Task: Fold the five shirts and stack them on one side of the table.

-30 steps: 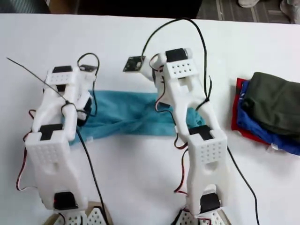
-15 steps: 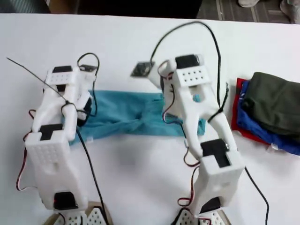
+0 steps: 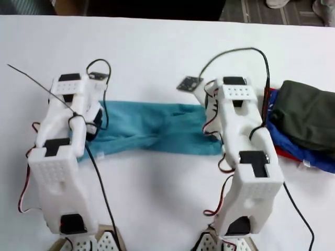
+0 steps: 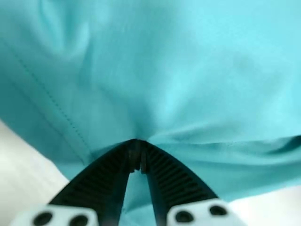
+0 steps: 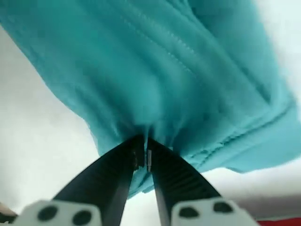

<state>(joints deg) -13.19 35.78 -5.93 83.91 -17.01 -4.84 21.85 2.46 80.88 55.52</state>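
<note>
Both tools grip the teal shirt (image 4: 169,70). The left tool (image 4: 137,157) is pinched tight on a fold of it, black ribbed jaws meeting at the tips with cloth puckered into them. The right tool (image 5: 145,149) is clamped the same way on a bunched edge of the teal shirt (image 5: 160,70), where several stitched seams run together.

From above, the teal shirt (image 3: 152,130) lies as a long band across the middle of the surface (image 3: 157,47), drawn out left to right between the two arms. Its creases gather toward a twist near its centre. Its left end runs under the left arm (image 3: 60,157) and its right end under the right arm (image 3: 246,151).

At the right edge of the surface sits a stack of folded shirts. A dark green shirt (image 3: 309,115) is on top, a blue shirt (image 3: 314,157) lies under it, and a red shirt (image 3: 282,153) at the bottom shows as a thin strip. The right arm stands just beside the stack's left side and overlaps it from above. Whether the teal shirt touches the stack cannot be told.

A small dark board (image 3: 188,83) hangs on a black cable just left of the right arm's far end.
</note>
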